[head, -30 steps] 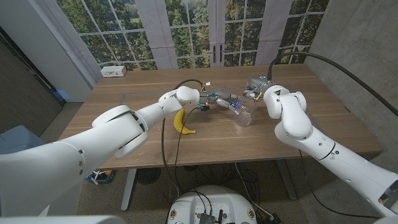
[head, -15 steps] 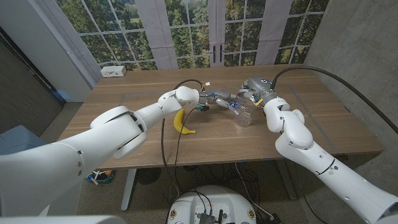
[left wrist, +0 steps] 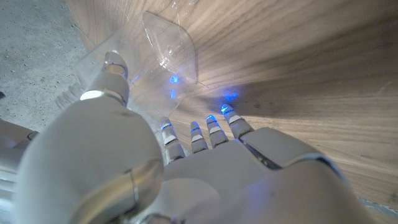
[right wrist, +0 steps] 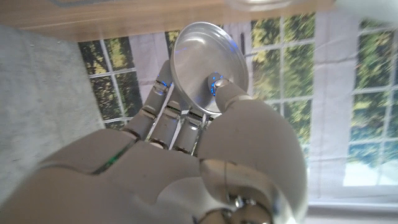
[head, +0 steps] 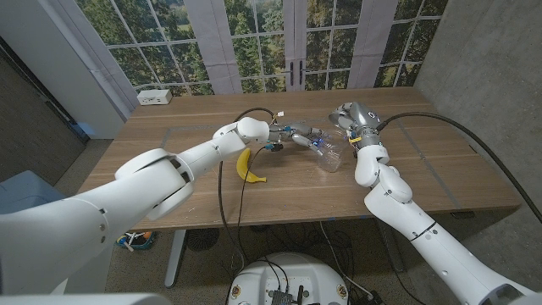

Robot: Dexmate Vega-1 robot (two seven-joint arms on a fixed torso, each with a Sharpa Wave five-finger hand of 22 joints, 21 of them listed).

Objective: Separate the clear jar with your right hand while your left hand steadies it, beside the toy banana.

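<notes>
- Jar body: clear plastic jar point(head: 330, 154) tilted on the wooden table point(head: 440, 161), its mouth end toward the right hand. Left wrist view shows the jar point(left wrist: 158, 56) just past the fingertips, the thumb point(left wrist: 115, 65) against its wall and the other fingers point(left wrist: 199, 134) stretched along the table point(left wrist: 298, 68) beside it; whether they clamp it I cannot tell for sure, but the hand appears to steady it.
- Lid: round silver metal lid point(right wrist: 208, 59) pinched between thumb and fingers of the right hand point(right wrist: 186, 155), clear of the jar.
- Head view: right hand point(head: 349, 117) raised, apart from the jar, on its far side.
- Yellow toy banana point(head: 247, 167) lies near the left wrist, on the side away from the fingertips.
- White box point(head: 154, 97) at the table's far corner.
</notes>
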